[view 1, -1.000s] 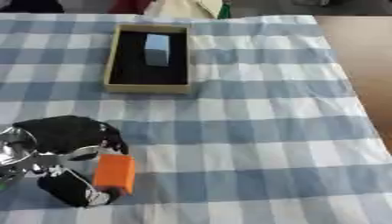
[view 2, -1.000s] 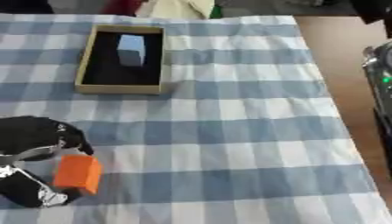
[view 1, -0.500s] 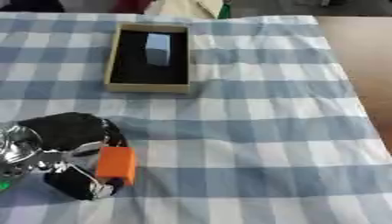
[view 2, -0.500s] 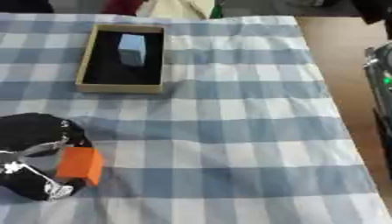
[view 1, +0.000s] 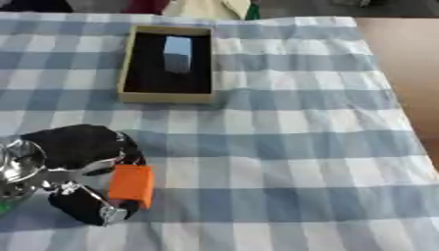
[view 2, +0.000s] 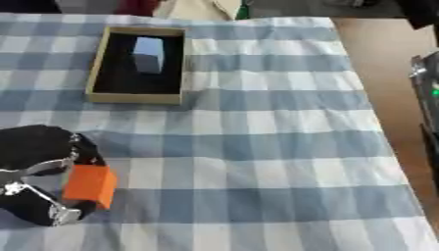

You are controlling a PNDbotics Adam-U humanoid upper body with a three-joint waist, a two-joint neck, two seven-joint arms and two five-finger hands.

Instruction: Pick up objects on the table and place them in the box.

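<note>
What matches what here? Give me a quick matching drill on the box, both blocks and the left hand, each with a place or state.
Things:
1. orange block
2. pale blue block
3. box
4. left hand

States:
A. standing inside the box
B. open-topped, near the far edge of the cloth
C. curled round a block, near lower left corner
D. held between thumb and fingers

Pairs: 1-D, 2-A, 3-B, 4-C

My left hand runs off the left edge, so I can't see the arm. It covers part of the orange block. That pale thing in the box is the blue block.
</note>
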